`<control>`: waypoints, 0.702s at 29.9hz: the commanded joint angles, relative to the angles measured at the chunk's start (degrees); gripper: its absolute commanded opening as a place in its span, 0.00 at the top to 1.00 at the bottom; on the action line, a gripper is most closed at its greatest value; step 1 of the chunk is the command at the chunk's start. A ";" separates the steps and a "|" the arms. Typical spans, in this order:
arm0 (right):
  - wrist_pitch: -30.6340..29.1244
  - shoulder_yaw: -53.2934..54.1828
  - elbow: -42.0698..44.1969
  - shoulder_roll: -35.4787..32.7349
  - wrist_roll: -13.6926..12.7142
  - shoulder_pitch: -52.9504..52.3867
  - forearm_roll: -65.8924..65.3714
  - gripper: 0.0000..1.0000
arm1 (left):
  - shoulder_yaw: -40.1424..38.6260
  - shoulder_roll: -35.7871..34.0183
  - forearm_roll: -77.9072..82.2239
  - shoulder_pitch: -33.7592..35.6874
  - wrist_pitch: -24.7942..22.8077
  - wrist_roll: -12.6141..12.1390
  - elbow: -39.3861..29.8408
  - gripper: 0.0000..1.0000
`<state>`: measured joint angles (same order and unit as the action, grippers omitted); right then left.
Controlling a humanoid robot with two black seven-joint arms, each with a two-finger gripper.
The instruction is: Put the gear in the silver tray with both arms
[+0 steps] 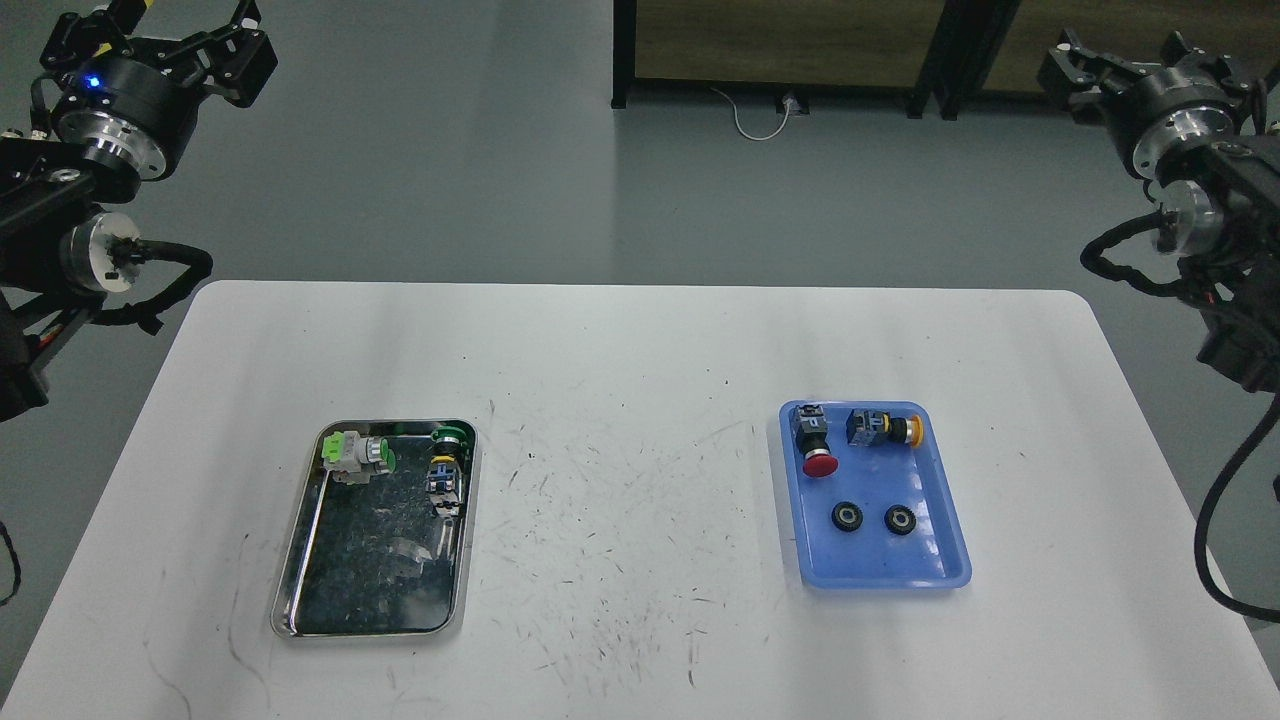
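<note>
Two round black gears in glossy blue plastic tray, shiny silver tray, both grippers' openings unclear.

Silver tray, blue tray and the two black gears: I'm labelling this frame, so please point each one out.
Silver tray (300, 560): head view, left rim.
Blue tray (880, 575): head view, bare floor near the front.
Left gear (848, 516): head view, its ring.
Right gear (900, 519): head view, its ring.

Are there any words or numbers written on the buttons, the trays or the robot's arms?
No text can be read in this view.
Push-button switches in the blue tray: pale marks on the blue blocks, too small and blurred to read.
Switches in the silver tray: no legible marking.
Two black wheels: no writing shows.
Robot arms: no label shows, only a blue light.
</note>
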<state>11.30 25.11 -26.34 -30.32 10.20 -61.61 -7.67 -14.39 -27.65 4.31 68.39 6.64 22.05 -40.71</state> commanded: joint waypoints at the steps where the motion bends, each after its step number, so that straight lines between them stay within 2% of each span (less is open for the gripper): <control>1: -0.92 0.11 -0.02 0.09 -0.79 -0.26 0.11 0.00 | -0.55 0.32 0.09 -0.10 0.04 0.01 0.01 0.00; 6: -4.79 0.29 0.06 -0.53 -0.53 -0.35 0.02 0.00 | -0.72 0.67 -0.09 -0.18 0.04 -0.51 1.15 0.00; 11: -6.81 0.47 -0.02 -0.35 -0.09 -0.35 0.02 0.00 | -2.39 0.67 -0.17 0.43 0.22 -0.43 6.51 0.00; 16: -9.88 0.38 -0.02 -0.35 0.44 -1.06 0.11 0.00 | -5.99 -0.12 -0.17 -0.18 -1.62 -0.17 6.34 0.00; 21: -15.59 0.03 -1.08 -0.88 -0.62 -1.06 0.02 0.01 | -8.36 -0.12 -0.35 -1.50 -4.61 0.01 6.43 0.00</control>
<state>-1.39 25.54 -26.82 -30.86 10.20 -62.79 -7.61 -21.28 -27.80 4.10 67.80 3.60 22.00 -34.33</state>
